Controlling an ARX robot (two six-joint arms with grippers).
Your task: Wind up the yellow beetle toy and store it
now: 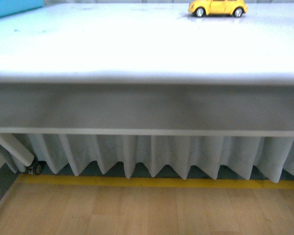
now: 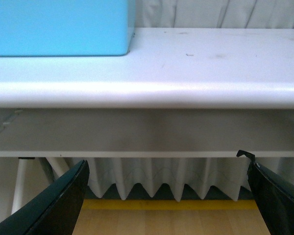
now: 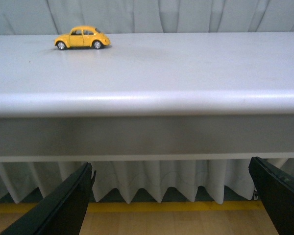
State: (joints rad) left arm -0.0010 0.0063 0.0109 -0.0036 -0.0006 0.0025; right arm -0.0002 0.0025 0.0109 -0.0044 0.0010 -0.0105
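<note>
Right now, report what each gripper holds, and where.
Nothing. Left gripper and right gripper hang open; the glossy yellow beetle toy car sits free on the white table.

bright overhead light glares off the white table (image 1: 137, 49); pictures slightly soft.

Tabletop (image 1: 137, 44) open between turquoise box (image 2: 59, 27), far left, and yellow beetle toy (image 1: 218, 7), back right. Curtain (image 3: 186, 14) backs the far edge; thick front apron (image 1: 137, 105) blocks the near side.
</note>
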